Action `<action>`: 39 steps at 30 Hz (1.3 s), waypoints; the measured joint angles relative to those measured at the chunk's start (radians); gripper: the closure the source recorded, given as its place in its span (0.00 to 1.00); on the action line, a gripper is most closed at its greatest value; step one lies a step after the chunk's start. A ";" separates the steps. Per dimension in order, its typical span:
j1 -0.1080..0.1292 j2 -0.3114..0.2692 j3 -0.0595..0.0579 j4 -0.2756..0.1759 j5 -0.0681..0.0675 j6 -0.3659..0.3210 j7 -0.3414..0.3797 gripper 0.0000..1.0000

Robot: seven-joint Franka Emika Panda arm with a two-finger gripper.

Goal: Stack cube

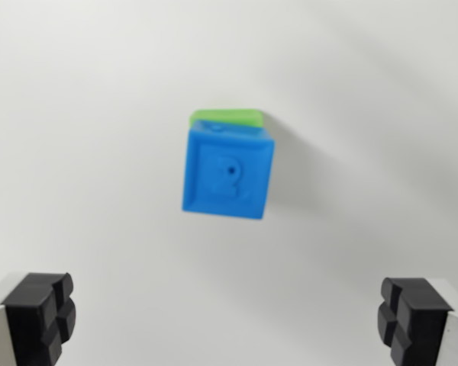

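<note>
With your jaws wide open and empty, the blue cube [228, 178] atop the green cube [227, 117] looks light, rigid and smooth; grip opposite flat sides.

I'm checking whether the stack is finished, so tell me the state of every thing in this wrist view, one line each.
Blue plastic cube with a raised figure on its face: sitting on top of the green one, not held.
Green plastic cube: underneath, mostly hidden, only its far edge showing.
End effector: open, empty, fingers wide apart and clear of both cubes.
White table surface: bare around the stack.
</note>
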 joint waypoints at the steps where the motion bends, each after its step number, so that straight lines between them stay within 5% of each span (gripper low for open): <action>1: 0.000 -0.006 0.000 0.005 -0.001 -0.011 0.000 0.00; 25: 0.000 -0.097 0.000 0.119 -0.007 -0.217 0.006 0.00; 39: 0.000 -0.114 0.000 0.165 -0.009 -0.280 0.007 0.00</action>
